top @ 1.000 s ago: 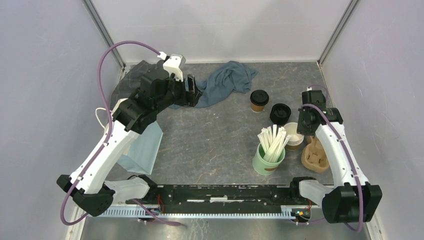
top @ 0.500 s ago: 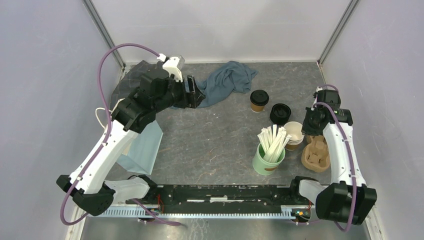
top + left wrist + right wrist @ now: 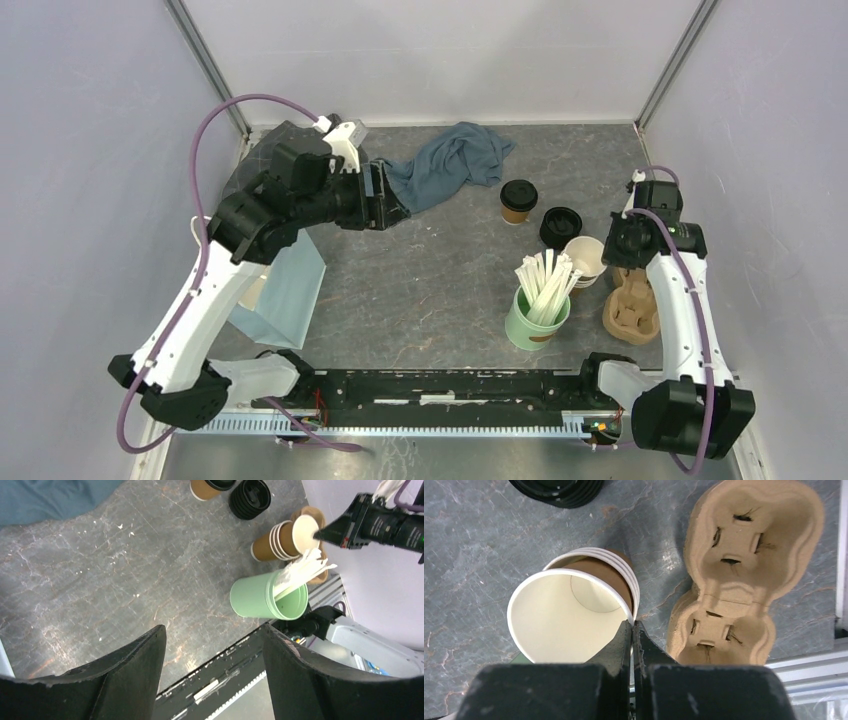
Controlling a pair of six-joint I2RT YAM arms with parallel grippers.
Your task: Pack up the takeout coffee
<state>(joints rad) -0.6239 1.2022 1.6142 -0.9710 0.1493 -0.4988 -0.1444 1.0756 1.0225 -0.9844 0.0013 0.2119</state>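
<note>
1. At the rim of the tilted lidless cup stack [image 3: 564,615], your right end effector [image 3: 632,626] is closed; it pinches paper.
2. Go on, I judge, lifting the top empty cup out of the stack.
3. Steer round lids and stack to the open table.
4. Your left end effector [image 3: 212,630] hangs open, empty, well apart.
</note>
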